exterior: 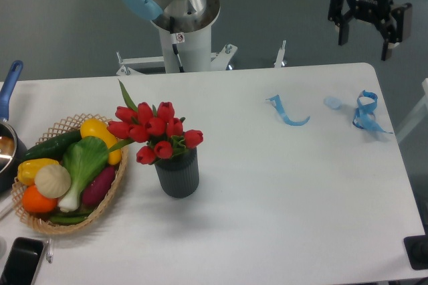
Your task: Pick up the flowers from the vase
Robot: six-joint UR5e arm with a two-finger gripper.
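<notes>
- White desk (281, 191) carries everything.
- Nothing done yet, I judge: the flowers (152, 131) sit in the vase (177, 174), beside the wicker basket (100, 208).
- Claw (365, 39), fingers spread and empty, hangs far off; approach, grasp and lift remain.

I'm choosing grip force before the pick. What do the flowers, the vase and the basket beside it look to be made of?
Flowers: likely artificial, fabric or plastic; uniform red heads, stiff green leaves.
Vase: dark grey, matte, finely ribbed; ceramic or plastic, can't tell.
Basket: woven wicker, with an open-weave rim.
</notes>
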